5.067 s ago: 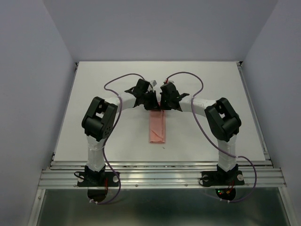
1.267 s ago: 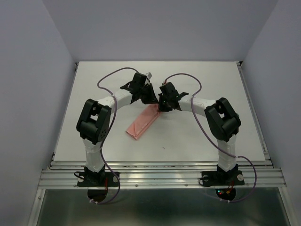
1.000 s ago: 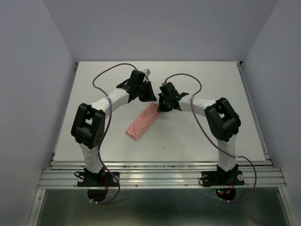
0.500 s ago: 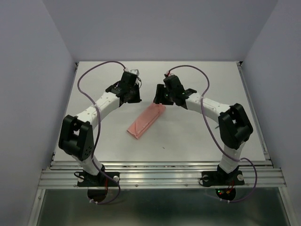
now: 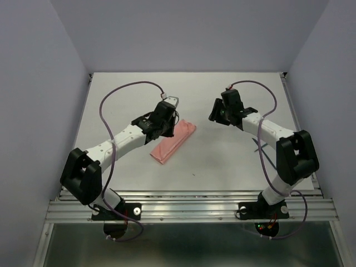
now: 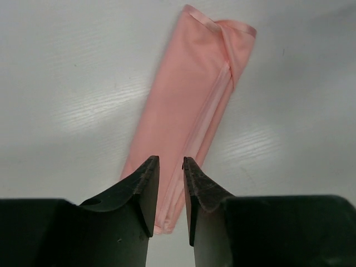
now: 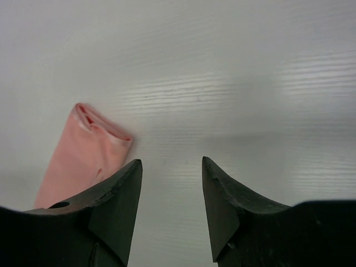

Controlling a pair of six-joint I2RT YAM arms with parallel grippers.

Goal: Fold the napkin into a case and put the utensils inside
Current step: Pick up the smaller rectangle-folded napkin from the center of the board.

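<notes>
Case point(image 5: 173, 141): lies flat on the white table point(image 5: 245, 161) as a narrow salmon-pink strip, set on a slant in the top view; held by neither gripper.
Inside of case: hidden by the folded layers; whether anything lies inside cannot be told.
Case end under the left fingers point(image 6: 146, 183): partly covered in the left wrist view, the fingers well above it, not touching.
Case in the right wrist view point(image 7: 83, 153): only one rolled end shows, the remainder cut off behind the left-hand finger and the lower frame edge.
Case seam: runs lengthwise as a paler band with a fold line in the left wrist view; far end shows a turned-over corner.
Left gripper point(image 5: 166, 123): sits at the case's left long edge in the top view and covers a sliver of it; fingers a narrow gap apart with pink cloth visible through the gap, clamped on nothing.
Right gripper point(image 5: 218, 115): stands right of the case's far end, clear of it; fingers wide apart over bare table, nothing between them.
Purple cables point(image 5: 119, 92): loop from each wrist back along the arms, above and beside the case, none crossing it.
Metal rail point(image 5: 189, 208): runs along the table edge nearer than the case, carrying both arm bases.
Grey walls point(image 5: 33, 111): enclose the table left, right and beyond the case.
</notes>
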